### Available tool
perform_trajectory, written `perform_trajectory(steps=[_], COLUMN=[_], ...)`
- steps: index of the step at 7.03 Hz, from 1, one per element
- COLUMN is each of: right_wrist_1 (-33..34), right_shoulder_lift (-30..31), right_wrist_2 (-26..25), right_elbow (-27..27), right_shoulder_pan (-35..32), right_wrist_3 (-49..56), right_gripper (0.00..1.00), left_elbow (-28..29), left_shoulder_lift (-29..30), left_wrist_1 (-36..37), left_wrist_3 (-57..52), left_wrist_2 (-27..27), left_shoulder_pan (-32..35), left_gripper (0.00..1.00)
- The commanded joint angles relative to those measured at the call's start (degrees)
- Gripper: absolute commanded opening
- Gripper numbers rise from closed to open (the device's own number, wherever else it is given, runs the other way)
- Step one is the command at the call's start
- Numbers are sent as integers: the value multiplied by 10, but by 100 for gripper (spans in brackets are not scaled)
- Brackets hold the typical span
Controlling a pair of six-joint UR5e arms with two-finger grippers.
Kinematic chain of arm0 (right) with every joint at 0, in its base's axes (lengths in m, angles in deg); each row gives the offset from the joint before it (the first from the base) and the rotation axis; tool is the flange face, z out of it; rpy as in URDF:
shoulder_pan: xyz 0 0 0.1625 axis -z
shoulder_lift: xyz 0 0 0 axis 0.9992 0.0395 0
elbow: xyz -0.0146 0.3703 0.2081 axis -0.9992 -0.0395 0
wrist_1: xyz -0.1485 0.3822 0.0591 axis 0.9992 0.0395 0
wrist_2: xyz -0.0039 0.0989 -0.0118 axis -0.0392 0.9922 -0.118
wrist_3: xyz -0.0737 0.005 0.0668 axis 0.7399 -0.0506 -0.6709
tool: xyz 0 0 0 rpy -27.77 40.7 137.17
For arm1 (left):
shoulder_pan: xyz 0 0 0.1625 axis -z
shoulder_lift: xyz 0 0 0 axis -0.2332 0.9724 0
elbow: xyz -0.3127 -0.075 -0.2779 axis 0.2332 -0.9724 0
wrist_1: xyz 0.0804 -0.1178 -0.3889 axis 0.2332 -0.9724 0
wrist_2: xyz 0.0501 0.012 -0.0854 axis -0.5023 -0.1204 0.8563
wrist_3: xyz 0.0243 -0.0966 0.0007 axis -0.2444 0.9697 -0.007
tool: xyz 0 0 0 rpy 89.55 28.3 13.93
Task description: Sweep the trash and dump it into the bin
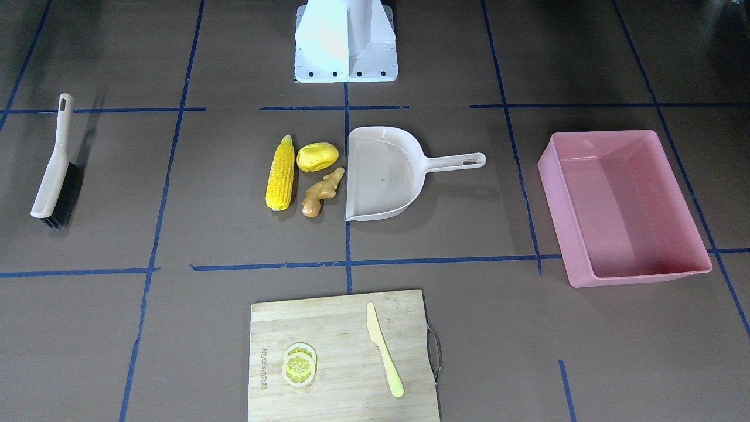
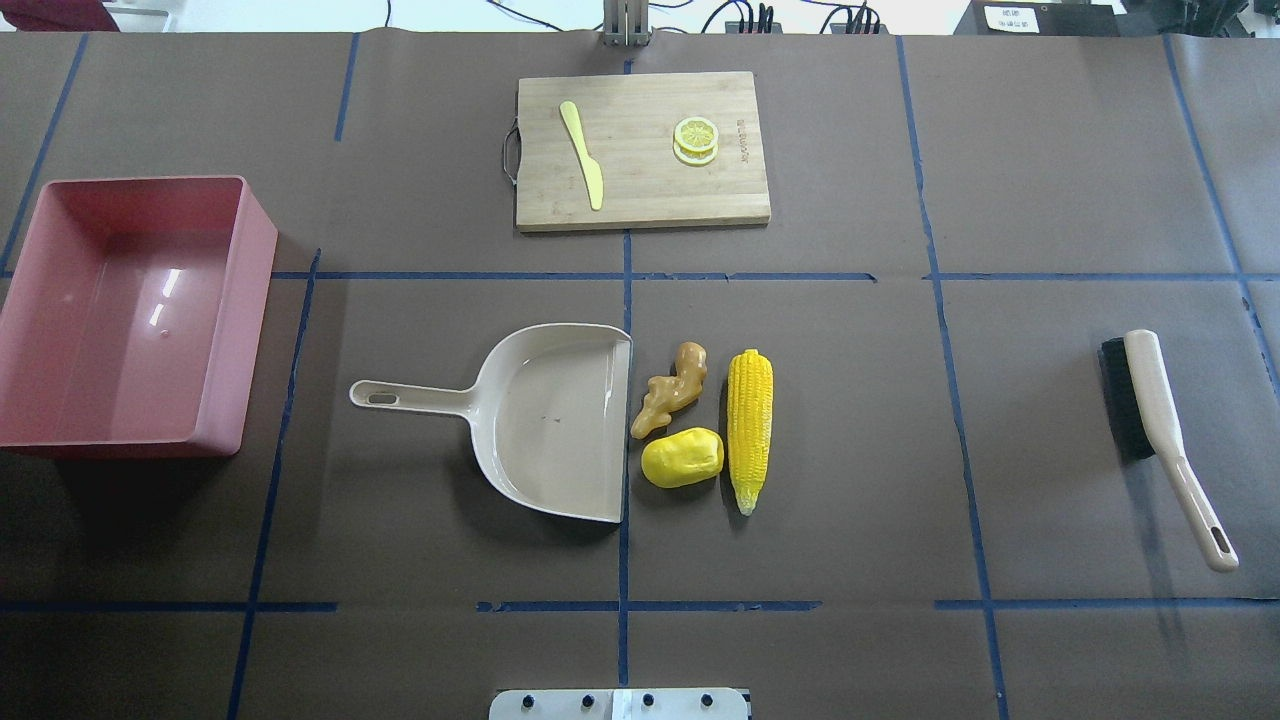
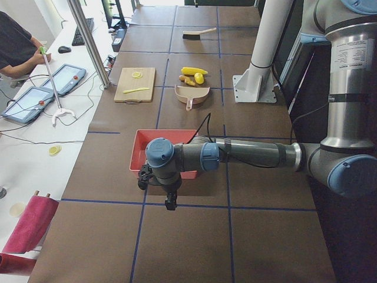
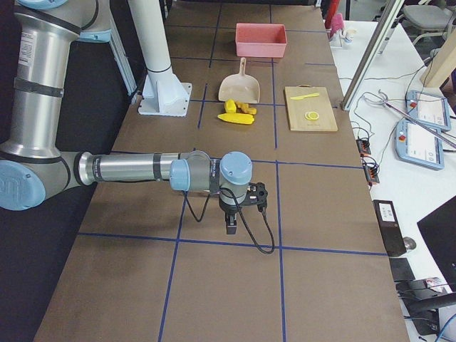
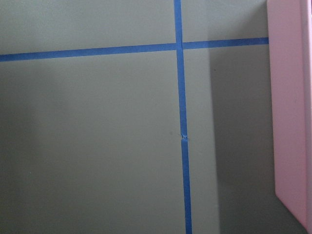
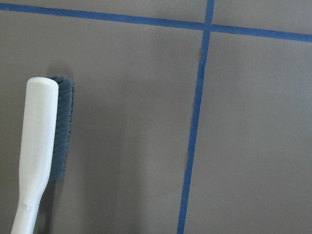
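1. Bamboo cutting board (image 2: 640,190) carries a burned-in brand mark beside the lemon slices (image 2: 695,140), too small to read.
2. Corn cob (image 2: 750,425), potato-like lump (image 2: 682,458) and ginger root (image 2: 672,390) lie clustered at the dustpan's (image 2: 550,420) open mouth. The pink bin (image 2: 130,310) stands well apart on the robot's left.
3. Left gripper (image 3: 170,200) and right gripper (image 4: 231,224) show only in the side views, so I cannot tell how far either is open.
4. The wrist views cut off the bin's wall and the brush (image 6: 36,146).

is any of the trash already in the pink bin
No, the pink bin holds nothing; the corn cob, potato lump and ginger root lie beside the dustpan.
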Motion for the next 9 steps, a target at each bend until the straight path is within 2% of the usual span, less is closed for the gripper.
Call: perform_trajectory(steps=[1, 7, 9], right_wrist_1=[-12, -12, -12], right_shoulder_lift=[1, 13, 11], right_wrist_2=[0, -2, 0], right_elbow=[-1, -5, -4], right_shoulder_pan=[0, 0, 0], right_wrist_3=[0, 3, 1], right_gripper=[100, 100, 100], left_elbow=[-6, -28, -38], left_shoulder_lift=[-6, -4, -7], left_wrist_1=[1, 7, -31], left_wrist_3=[-1, 2, -4], left_wrist_2=[1, 0, 1], left_shoulder_pan=[2, 1, -6], left_gripper=[100, 100, 100])
